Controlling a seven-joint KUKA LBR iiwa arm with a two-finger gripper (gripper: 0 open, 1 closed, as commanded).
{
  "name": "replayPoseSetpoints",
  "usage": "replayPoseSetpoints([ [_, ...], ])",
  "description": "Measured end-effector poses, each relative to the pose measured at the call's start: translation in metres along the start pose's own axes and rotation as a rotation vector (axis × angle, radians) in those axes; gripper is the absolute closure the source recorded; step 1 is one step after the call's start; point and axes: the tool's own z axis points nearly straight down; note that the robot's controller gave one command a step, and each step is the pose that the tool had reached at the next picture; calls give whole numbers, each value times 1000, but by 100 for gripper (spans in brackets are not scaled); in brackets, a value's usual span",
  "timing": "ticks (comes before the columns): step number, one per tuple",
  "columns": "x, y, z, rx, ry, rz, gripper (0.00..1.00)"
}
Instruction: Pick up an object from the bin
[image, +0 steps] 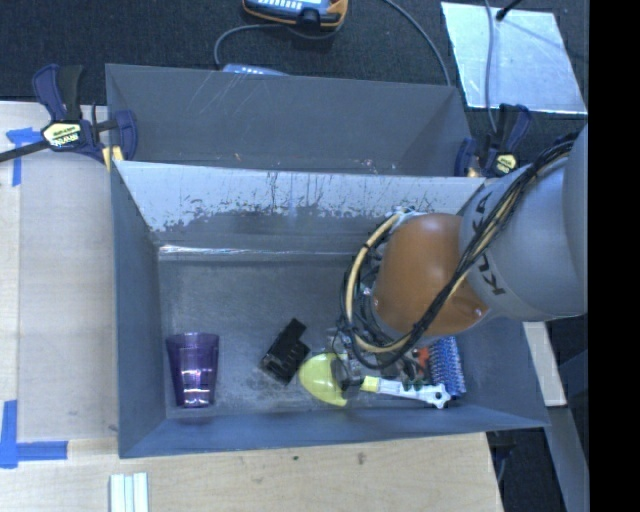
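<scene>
Camera view: end effector (346, 372), state unclear, beside yellow-green ball (318, 381), black block (285, 351) nearby.

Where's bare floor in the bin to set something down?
Bare floor runs along the back wall, from above the purple cup to the orange cover; a narrower patch lies between cup and black block. Crowded: the view's lower right, where the gripper sits among the yellow-green piece, white tool and blue brush.

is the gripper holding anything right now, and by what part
Cannot be told: the gripper sits low by the yellow-green round thing at the bin's front.
</scene>
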Motion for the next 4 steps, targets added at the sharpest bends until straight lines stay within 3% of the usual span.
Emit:
replayPoseSetpoints([
  [1,0,0,0,0,0,0,100],
  [2,-51,14,-58,0,-5,185,100],
  [3,-51,14,-58,0,-4,184,100],
  [4,-48,13,-93,0,5,192,100],
])
